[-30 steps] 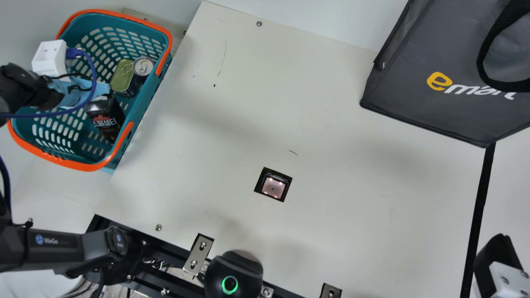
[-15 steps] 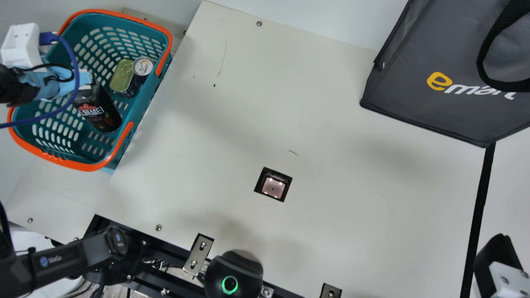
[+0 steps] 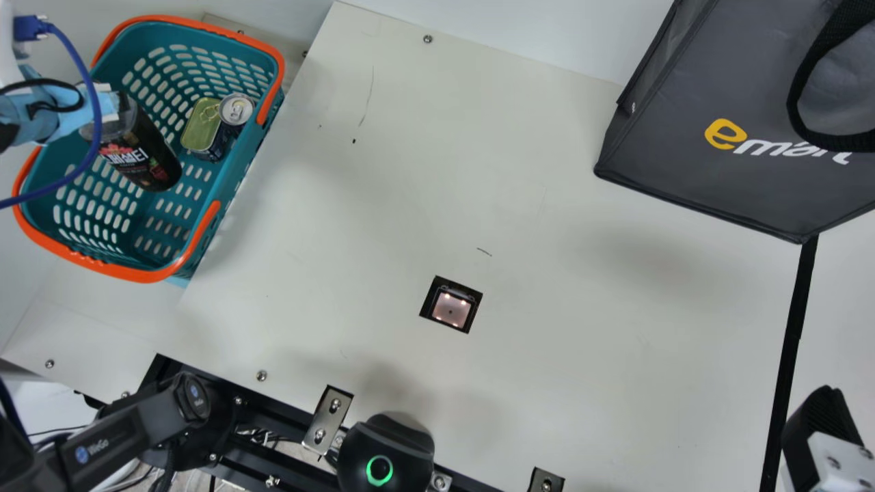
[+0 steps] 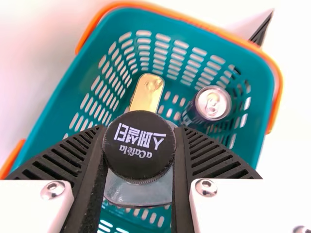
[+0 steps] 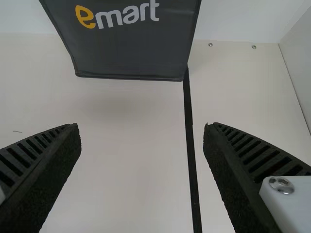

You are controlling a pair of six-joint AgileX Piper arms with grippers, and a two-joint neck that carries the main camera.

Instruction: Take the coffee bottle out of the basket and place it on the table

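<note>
In the main view our left arm [image 3: 109, 437] angles out from a round black joint [image 3: 193, 398] toward the lower left corner; our left claw [image 3: 108, 104] comes in from the left edge higher up, slanting slightly, with light blue wrapping [image 3: 58, 116] behind its tips and a loop of blue cable [image 3: 97, 119] curving across it. In the left wrist view the black ribbed fingers [image 4: 182, 177] of our left claw [image 4: 139, 145] are closed in to a firm grip, one pressing from each side; white mounts [image 4: 39, 204] flank them. Our right claw [image 3: 820, 427] sits at the lower right edge of the main view; in the right wrist view its ribbed fingers [image 5: 238, 170] stand wide apart, holding nothing.
</note>
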